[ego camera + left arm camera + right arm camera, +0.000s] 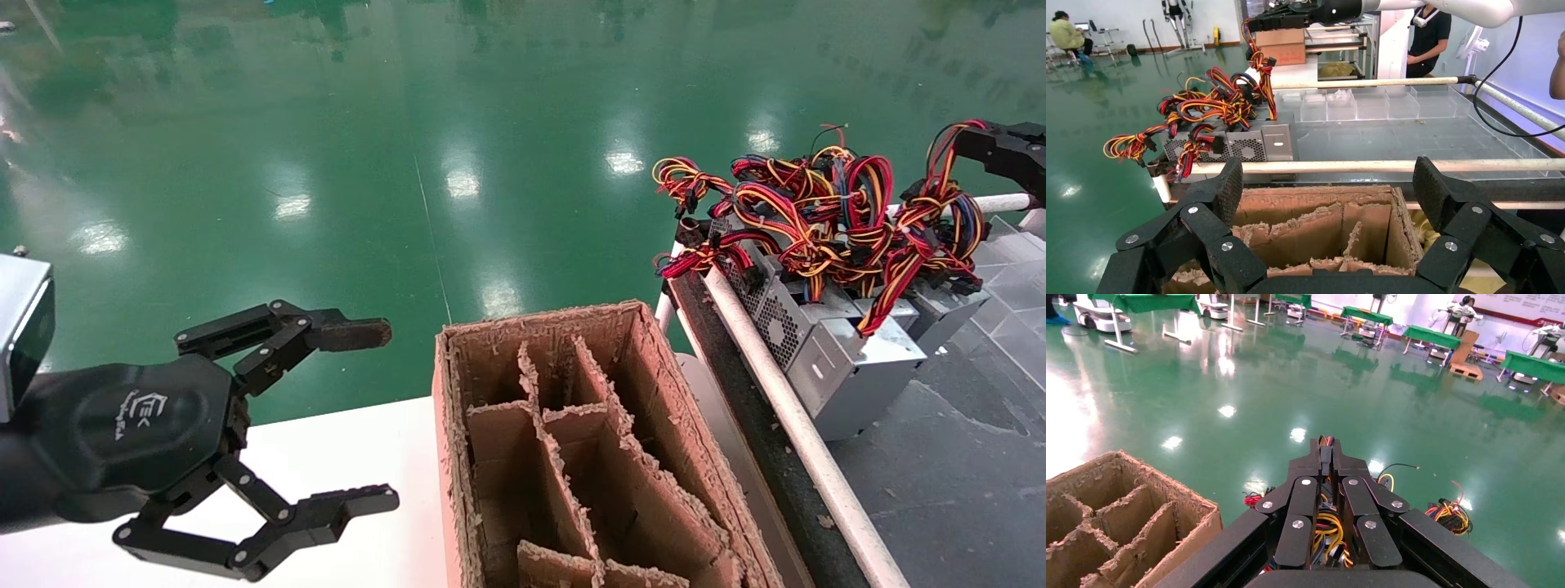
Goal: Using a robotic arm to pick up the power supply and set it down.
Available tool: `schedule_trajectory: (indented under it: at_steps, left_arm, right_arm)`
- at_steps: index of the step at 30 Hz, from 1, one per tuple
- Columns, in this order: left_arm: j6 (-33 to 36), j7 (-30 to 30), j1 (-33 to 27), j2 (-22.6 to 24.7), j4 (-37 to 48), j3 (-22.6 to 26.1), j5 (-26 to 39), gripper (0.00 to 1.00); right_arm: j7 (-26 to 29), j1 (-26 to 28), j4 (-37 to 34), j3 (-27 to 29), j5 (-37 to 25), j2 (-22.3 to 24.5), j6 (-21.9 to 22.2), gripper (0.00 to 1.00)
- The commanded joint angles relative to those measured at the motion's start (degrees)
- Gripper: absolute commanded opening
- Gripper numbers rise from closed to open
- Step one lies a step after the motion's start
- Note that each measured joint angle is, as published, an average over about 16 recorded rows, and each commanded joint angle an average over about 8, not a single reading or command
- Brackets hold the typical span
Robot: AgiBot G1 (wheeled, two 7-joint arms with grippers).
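Box: I see a worn brown cardboard box [588, 457] with dividers; its visible cells hold nothing.
Left gripper [364, 416]: fingers spread apart, beside the box.
Right gripper [1326, 454]: clamped on the wire bundle [940, 204].
Power supply: the grey metal power supply [858, 359] sits among others on the dark conveyor [940, 457].
Hidden: which box the gripped wires belong to.

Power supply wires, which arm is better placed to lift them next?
Right. Its tool is already shut on the wire bundle above the power supplies; the left tool hangs open beside the cardboard box.
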Motion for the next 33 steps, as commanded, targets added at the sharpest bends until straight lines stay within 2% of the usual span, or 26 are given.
schedule_trajectory:
  at_steps: [1, 2, 3, 22, 33]
  left_arm:
    - [0.0, 0.0, 0.0, 0.0, 0.0, 0.0, 0.0, 1.00]
    - [0.0, 0.0, 0.0, 0.0, 0.0, 0.0, 0.0, 1.00]
    - [0.0, 0.0, 0.0, 0.0, 0.0, 0.0, 0.0, 1.00]
    - [0.0, 0.0, 0.0, 0.0, 0.0, 0.0, 0.0, 1.00]
    - [0.0, 0.0, 0.0, 0.0, 0.0, 0.0, 0.0, 1.00]
  right_arm:
    - [-0.3, 0.8, -1.1, -0.3, -0.5, -0.3, -0.4, 0.87]
    - [-0.5, 1.1, -1.6, -0.5, -0.7, -0.4, -0.7, 0.96]
    - [-0.6, 1.4, -2.0, -0.6, -0.8, -0.5, -0.9, 1.00]
    - [-3.6, 4.0, -7.2, -0.7, -0.8, -1.8, -3.9, 1.00]
    - [-1.7, 0.0, 0.1, -0.7, 1.9, -2.5, -4.1, 1.00]
